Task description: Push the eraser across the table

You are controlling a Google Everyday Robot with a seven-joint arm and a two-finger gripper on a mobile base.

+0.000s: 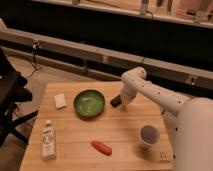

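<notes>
The eraser (115, 101), a small black block, is held in my gripper just above the light wooden table (120, 131), just right of the green bowl (89, 103), near the far edge. My white arm reaches in from the right and bends down over the table. The gripper (123, 103) is low over the tabletop, closed on the eraser. The arm's wrist hides the gripper's tip.
A white rectangular block (60, 100) lies left of the bowl. A white bottle (48, 140) lies at the front left. A red object (101, 147) lies at the front middle. A white cup (148, 136) stands at the front right. A black chair (10, 100) is to the left.
</notes>
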